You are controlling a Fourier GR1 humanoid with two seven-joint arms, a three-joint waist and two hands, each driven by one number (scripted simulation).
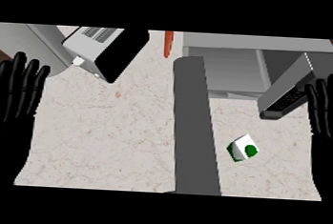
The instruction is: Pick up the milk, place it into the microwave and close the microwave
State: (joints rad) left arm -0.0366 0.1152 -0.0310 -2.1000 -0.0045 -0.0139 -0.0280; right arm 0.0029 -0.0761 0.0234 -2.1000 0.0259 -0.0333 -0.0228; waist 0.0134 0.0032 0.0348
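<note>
Milk carton on counter (untouched)

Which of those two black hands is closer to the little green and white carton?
The right hand, at the view's right edge, is closer. The milk carton lies right of the grey bar, on that hand's side; the left hand is across the counter.

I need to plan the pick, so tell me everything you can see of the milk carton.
The milk is a small white carton with green markings, including a round green patch on one face. It rests tilted on the pale speckled counter, right of the long grey bar and in front of the open microwave. No hand touches it.
</note>
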